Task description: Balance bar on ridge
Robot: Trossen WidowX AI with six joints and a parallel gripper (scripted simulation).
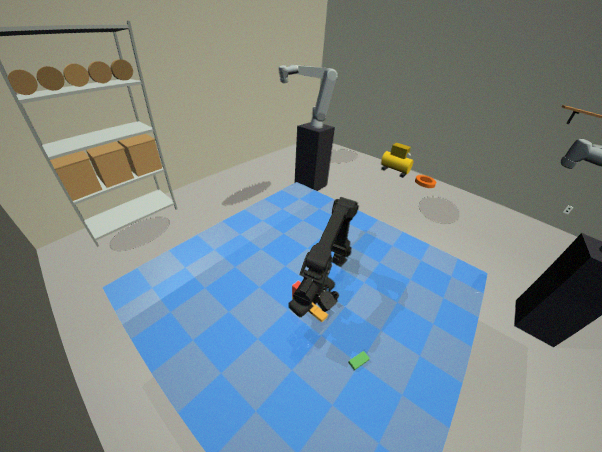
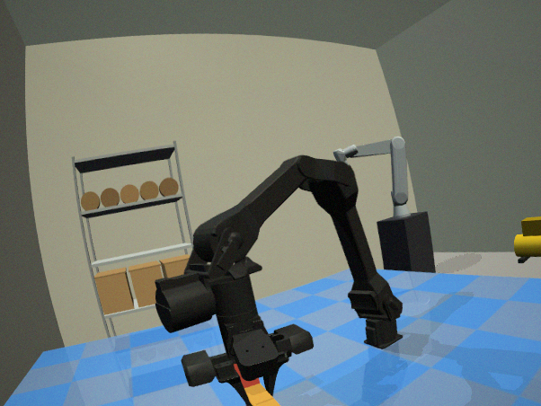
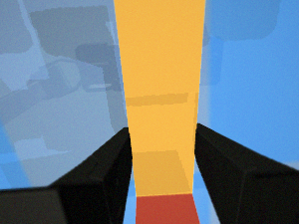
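The bar (image 1: 319, 313) (image 2: 264, 397) (image 3: 161, 49) is orange with a red part (image 1: 296, 287) (image 3: 165, 210). My gripper (image 2: 259, 392) (image 3: 161, 132) is shut on the bar, with one finger along each long side on the orange part near the red. The bar appears to be held above the blue checkered table top (image 1: 240, 345); its exact height is hard to tell. The arm hides much of it in the top and exterior views. The green ridge (image 1: 359, 360) is a small block on the table top, apart from the bar and toward the camera in the top view. It is not visible in the other views.
The arm's base (image 2: 382, 334) stands on the table top behind the gripper. A shelf rack (image 1: 85, 140), a grey robot on a black pedestal (image 1: 313, 157), a yellow tank (image 1: 396, 162) and an orange ring (image 1: 425, 185) are away in the background.
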